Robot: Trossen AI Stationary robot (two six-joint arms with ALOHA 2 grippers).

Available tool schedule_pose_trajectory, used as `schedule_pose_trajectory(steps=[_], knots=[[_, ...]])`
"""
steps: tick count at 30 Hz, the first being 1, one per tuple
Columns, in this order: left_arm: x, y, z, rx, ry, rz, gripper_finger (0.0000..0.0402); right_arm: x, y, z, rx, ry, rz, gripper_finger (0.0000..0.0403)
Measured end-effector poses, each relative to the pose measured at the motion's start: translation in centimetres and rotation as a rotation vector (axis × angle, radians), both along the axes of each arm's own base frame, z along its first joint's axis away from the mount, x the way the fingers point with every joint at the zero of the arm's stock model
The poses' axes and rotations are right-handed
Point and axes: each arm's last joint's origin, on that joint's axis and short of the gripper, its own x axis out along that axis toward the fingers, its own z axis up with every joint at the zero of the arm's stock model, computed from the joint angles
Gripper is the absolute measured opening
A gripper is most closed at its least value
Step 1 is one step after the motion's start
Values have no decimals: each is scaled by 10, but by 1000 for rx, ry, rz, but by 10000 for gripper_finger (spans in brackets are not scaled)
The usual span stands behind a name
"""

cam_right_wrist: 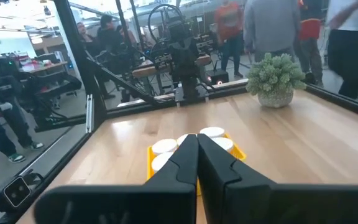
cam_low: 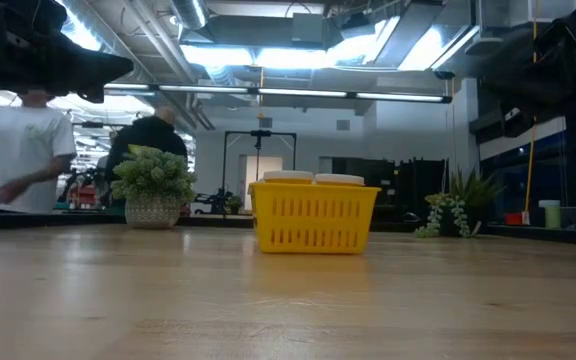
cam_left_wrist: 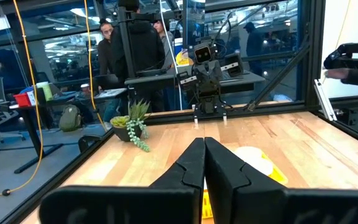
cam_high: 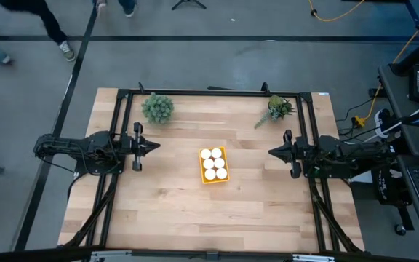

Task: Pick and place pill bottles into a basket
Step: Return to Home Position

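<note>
At bench centre, basket (cam_high: 201,166): holding six pill bottles (cam_high: 209,164).
Bottle bodies: seeming light, rigid, slick; gripping below caps suits.
Left pincer (cam_high: 154,145): hovering at nine o'clock, fingers together.
Right pincer (cam_high: 272,151): hovering at three o'clock, fingers together.

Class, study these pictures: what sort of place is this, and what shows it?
Likely a robotics lab: a dark left robot arm and right robot arm parked beside a pale wooden table, long ceiling strip lights, and people among equipment beyond.
</note>
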Motion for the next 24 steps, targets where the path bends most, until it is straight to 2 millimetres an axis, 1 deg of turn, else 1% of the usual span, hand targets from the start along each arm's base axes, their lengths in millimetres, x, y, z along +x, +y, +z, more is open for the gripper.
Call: schedule_pose_trajectory(steps=[24], knots=[[0, 0, 0, 0, 0, 0, 4, 0, 0, 0, -10, 0, -1, 7]])
